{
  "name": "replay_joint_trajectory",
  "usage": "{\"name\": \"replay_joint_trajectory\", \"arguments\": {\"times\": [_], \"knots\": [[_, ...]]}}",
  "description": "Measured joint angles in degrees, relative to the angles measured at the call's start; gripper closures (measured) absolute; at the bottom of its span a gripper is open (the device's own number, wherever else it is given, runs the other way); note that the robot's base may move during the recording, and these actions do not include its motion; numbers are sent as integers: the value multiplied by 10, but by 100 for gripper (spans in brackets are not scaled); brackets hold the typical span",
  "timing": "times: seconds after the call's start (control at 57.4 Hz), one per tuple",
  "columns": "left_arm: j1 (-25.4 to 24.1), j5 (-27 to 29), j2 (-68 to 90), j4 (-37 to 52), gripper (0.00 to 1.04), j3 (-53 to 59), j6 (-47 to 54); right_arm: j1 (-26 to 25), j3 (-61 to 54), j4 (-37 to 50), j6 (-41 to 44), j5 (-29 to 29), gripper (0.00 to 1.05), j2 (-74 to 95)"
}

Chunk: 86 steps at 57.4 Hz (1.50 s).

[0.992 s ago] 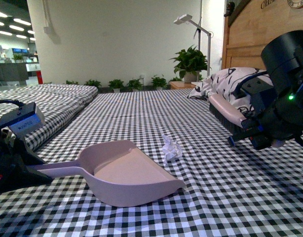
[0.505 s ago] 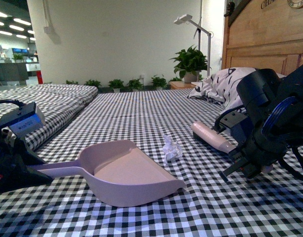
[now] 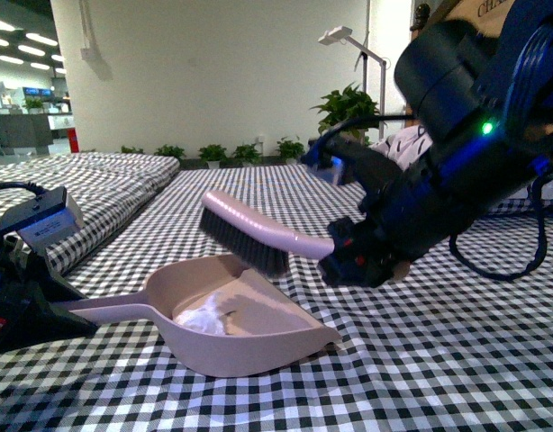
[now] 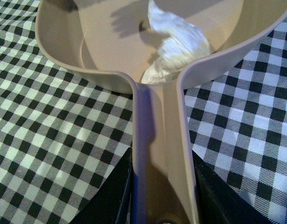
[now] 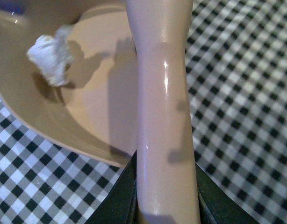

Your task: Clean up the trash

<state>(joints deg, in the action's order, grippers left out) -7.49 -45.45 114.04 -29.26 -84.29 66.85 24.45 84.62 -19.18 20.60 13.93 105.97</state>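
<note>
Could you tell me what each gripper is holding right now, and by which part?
The left gripper holds the dustpan by the end of its handle. The right gripper holds the brush by its handle, bristles above the pan.

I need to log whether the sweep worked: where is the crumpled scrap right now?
In the front view the scrap lies inside the dustpan, at its deep end near the handle, below the brush.

You can see the trash (image 3: 204, 318), a small crumpled whitish scrap, lying inside the dustpan (image 3: 258, 346) near its back wall, just ahead of your left tool (image 3: 24, 306)
</note>
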Motion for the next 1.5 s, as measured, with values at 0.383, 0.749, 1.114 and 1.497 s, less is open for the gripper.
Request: {"name": "replay_joint_trajectory", "arguments": {"times": [0.383,0.749,1.114,1.497], "knots": [[0,0,0,0,76,0,0,-132,-16,114,-24,-98,85,-12],[2,56,-28,266,76,29,-205,-248,-105,178,-24,-115,85,-62],[-15,217,-185,423,76,79,-487,-297,-205,279,-110,-94,85,-220],[-1,351,-416,455,76,267,-597,-347,-292,284,-215,79,85,-434]]}}
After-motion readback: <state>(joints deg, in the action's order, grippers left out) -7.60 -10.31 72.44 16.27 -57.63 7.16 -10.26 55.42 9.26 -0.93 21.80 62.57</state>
